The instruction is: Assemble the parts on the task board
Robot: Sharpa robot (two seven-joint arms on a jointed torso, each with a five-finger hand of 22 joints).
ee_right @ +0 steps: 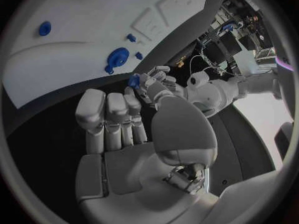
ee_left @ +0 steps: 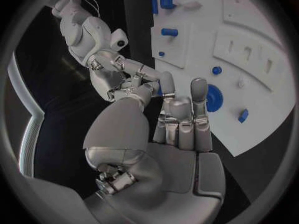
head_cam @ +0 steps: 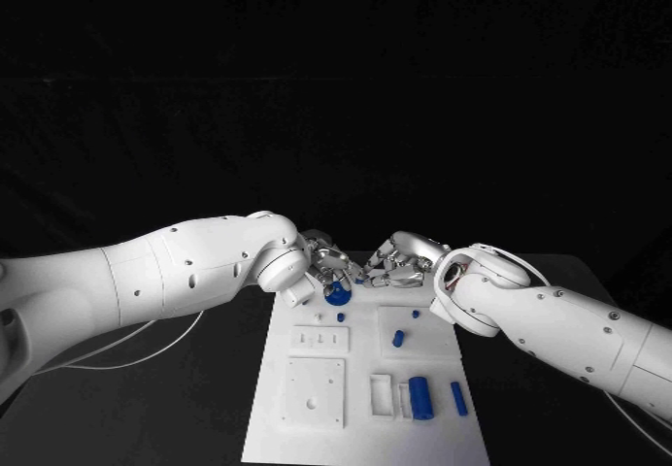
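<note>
The white task board (head_cam: 367, 388) lies lengthwise in the middle of the black table. My left hand (head_cam: 325, 268) hovers over the board's far end and pinches a small blue part (ee_left: 159, 90) between thumb and a finger; the same part (ee_right: 134, 80) appears in the right wrist view. My right hand (head_cam: 398, 264) hangs just beside it, fingers curled and holding nothing. A blue gear (head_cam: 338, 296) stands on the board just below the left hand's fingers. On the board lie a blue peg (head_cam: 398, 338), a blue cylinder (head_cam: 420, 396) and a blue rod (head_cam: 459, 398).
Raised white blocks with slots (head_cam: 320, 340) and a larger plate (head_cam: 314, 391) sit on the board's left half. Black table surface (head_cam: 210, 408) stretches on both sides. A white cable (head_cam: 133, 340) trails under my left arm.
</note>
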